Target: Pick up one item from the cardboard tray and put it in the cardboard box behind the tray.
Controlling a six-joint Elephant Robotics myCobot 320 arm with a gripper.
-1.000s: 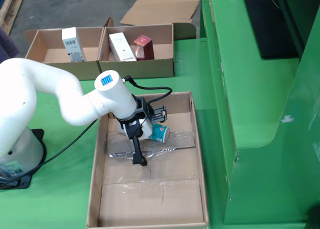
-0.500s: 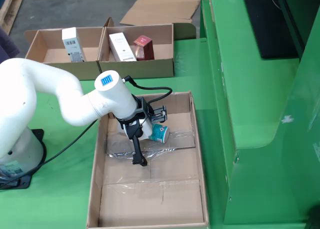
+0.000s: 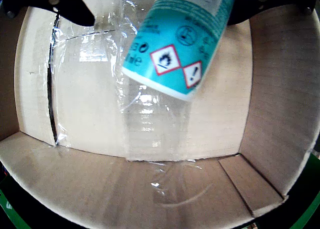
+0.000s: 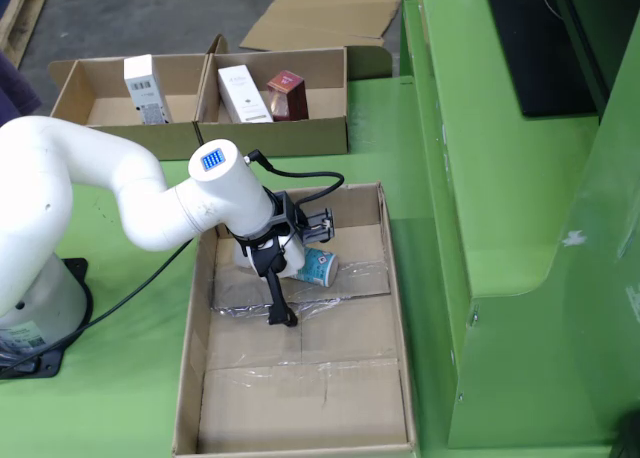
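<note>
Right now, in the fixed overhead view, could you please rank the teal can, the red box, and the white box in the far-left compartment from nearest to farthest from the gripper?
1. Teal can: in the tray, right at the gripper, between its jaws.
2. Red box: behind the tray, in the right compartment of the cardboard box.
3. White box: in the left compartment, up and left in this view.

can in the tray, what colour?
Teal with a white base band and red-bordered hazard diamonds; the can shows best in the wrist view.
</note>
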